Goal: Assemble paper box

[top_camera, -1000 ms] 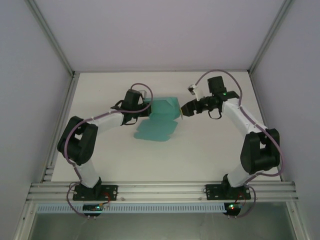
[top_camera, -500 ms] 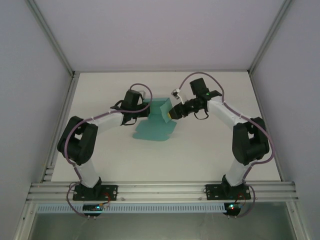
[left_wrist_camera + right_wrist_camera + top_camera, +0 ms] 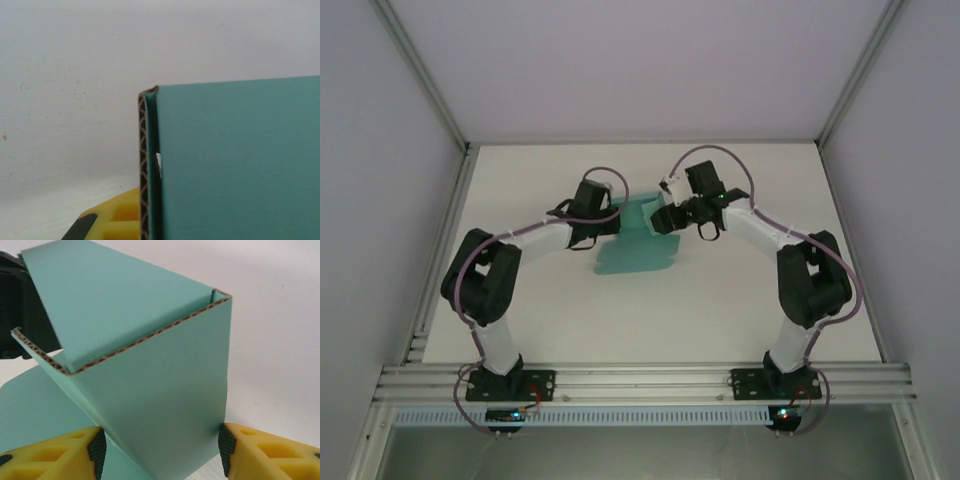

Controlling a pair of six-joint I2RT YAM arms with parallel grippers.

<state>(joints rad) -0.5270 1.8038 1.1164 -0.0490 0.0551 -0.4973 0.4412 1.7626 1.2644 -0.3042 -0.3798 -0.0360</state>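
A: How are the arms [image 3: 535, 238] finished?
B: White links are joined by black joints [image 3: 480, 285]; purple cables [image 3: 705, 152] are looped alongside.
A: And the fingers [image 3: 270, 452]?
B: Moulded in yellow, tipped with black pads [image 3: 226, 445]. A green light [image 3: 720, 197] is seen.

No legible text or labels.

The right arm [image 3: 765, 228] has swung left, bringing the right gripper [image 3: 663, 219] from right of centre up against the box [image 3: 632, 255]. The box's upper panel, spread flat before, now stands folded up and looks narrower at mid-frame.
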